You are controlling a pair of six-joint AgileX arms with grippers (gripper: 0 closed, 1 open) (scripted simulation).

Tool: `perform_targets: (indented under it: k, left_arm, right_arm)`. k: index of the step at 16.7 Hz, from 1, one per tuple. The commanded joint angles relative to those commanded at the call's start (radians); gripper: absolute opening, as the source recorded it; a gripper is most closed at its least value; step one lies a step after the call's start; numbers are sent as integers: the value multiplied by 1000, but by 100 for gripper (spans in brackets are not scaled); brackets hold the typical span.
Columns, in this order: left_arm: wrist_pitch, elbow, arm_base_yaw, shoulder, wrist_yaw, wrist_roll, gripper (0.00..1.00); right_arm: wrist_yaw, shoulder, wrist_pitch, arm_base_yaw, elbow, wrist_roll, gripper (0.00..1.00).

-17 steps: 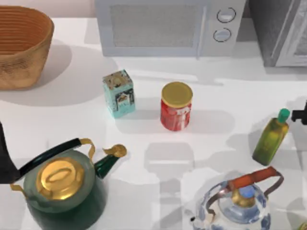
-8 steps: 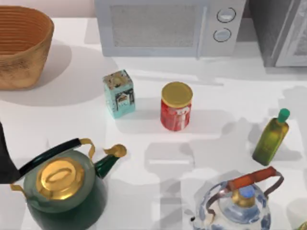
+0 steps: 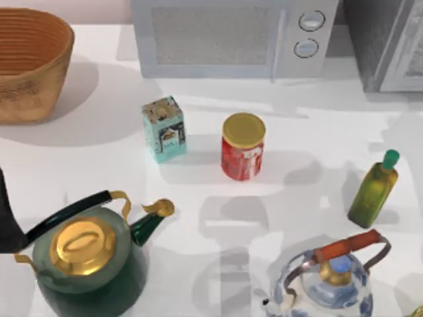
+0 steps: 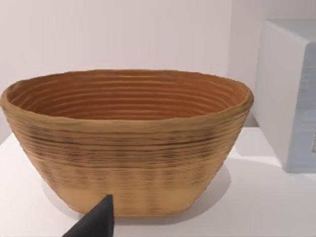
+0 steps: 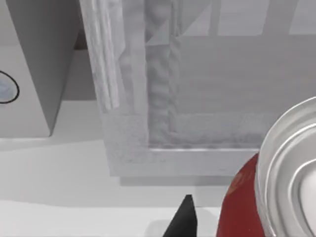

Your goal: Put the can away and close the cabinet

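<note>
In front of the cabinet (image 5: 207, 98), the right gripper (image 5: 185, 219) is hovering close to its pale framed door, with the can (image 5: 244, 207), red with a silver top, sitting right beside it; whether the jaws are clamping the can cannot be told. Beside the cabinet the white microwave (image 3: 225, 39) is standing. Well away from the cabinet, the left gripper (image 4: 98, 222) is idling, facing the woven basket (image 4: 128, 148); its jaw state cannot be told either.
</note>
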Motion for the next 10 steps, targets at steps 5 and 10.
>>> perform_targets:
  k: [5, 10]
  left_arm:
    - [0, 0, 0, 0, 0, 0, 100]
    - [0, 0, 0, 0, 0, 0, 100]
  right_arm:
    - [4, -120, -60, 3, -98, -9, 0]
    - [12, -482, -150, 11, -273, -21, 0]
